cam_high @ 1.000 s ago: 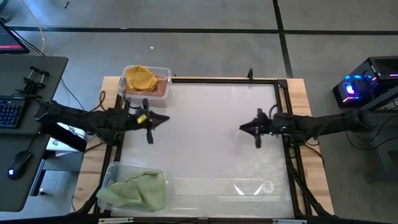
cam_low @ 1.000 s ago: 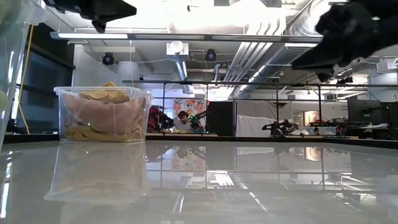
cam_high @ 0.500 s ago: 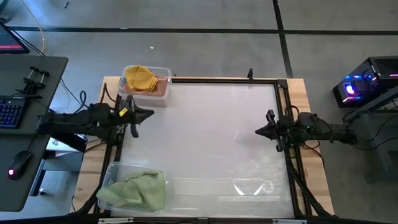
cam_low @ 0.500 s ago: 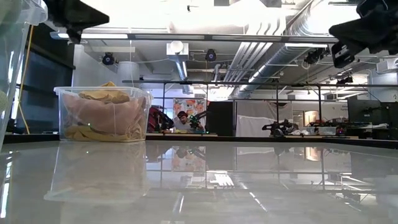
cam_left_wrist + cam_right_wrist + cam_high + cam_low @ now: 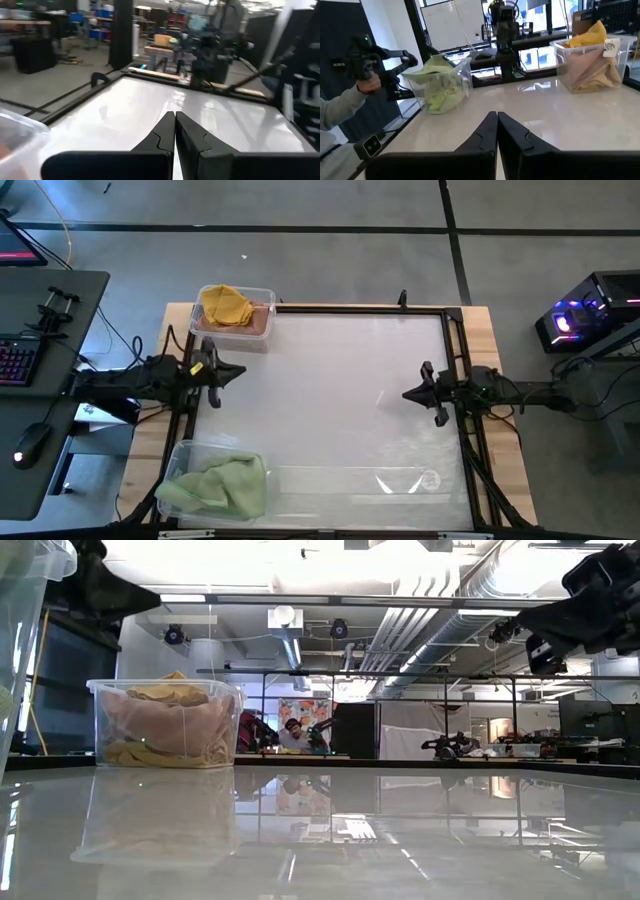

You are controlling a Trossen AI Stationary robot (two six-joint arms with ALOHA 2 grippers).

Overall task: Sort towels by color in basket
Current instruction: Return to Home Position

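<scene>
A clear basket (image 5: 236, 321) at the table's far left corner holds a mustard yellow towel (image 5: 225, 303) on top of pink-brown ones (image 5: 165, 725). A second clear basket (image 5: 190, 485) at the near left corner holds green towels (image 5: 218, 486). My left gripper (image 5: 240, 372) hovers shut at the table's left edge between the two baskets, holding nothing. My right gripper (image 5: 406, 395) hovers shut near the table's right edge, holding nothing. In each wrist view the fingers meet tip to tip (image 5: 174, 116), (image 5: 497, 116).
A bare white tabletop (image 5: 330, 390) with a dark frame lies between the arms. A faint rectangular outline shows at the near edge. A desk with a keyboard (image 5: 15, 360) stands left of the table. A person's arm and hand holding a device (image 5: 362, 80) show beyond the near left corner.
Both arms have drawn back from the table's middle toward their own sides: the left gripper toward the left edge, the right gripper toward the right edge, then slightly back inward. Both stay shut. The towels and baskets have not moved.
</scene>
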